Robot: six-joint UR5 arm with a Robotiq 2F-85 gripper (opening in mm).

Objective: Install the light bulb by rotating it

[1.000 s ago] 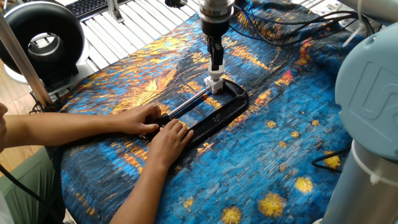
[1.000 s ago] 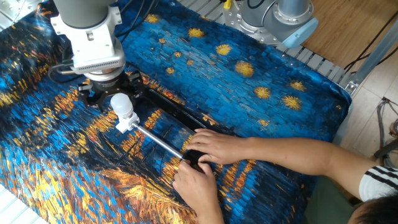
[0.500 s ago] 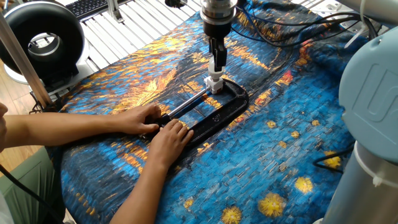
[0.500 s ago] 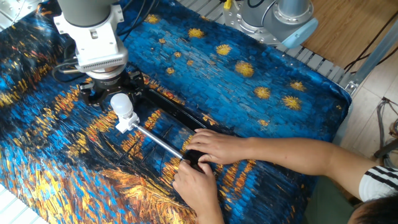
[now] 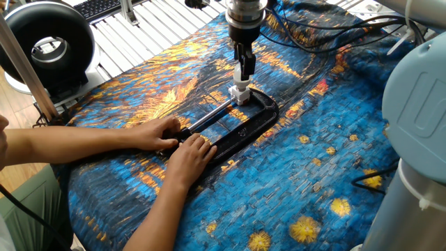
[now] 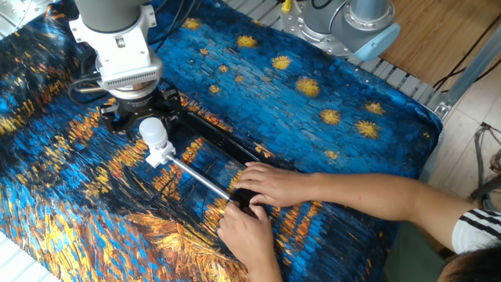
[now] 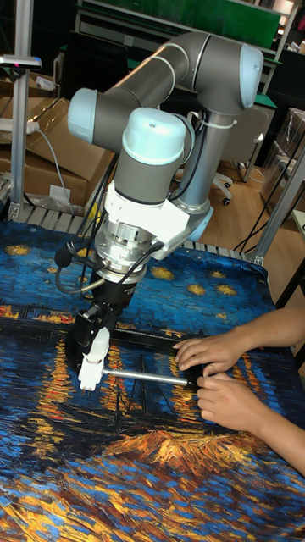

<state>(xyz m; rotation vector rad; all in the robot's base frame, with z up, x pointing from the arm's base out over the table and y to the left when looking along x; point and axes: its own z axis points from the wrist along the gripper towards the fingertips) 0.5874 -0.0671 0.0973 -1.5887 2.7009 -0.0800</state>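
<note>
Already the light bulb (image 6: 151,130) stands upright in the white socket (image 6: 160,153) at the black C-clamp (image 5: 245,125), which two hands steady; the gripper (image 5: 242,68) is open just above it, so tightening turns probably remain

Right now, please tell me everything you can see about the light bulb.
The light bulb is a small matte white globe with a short pale neck. It stands upright, neck down, in a small white socket block at the end of the black C-clamp, with the clamp's metal rod running from the block. The robot's hand is directly above it; whether its fingers touch the globe cannot be told. A person's hands press on the clamp, not the bulb.
</note>
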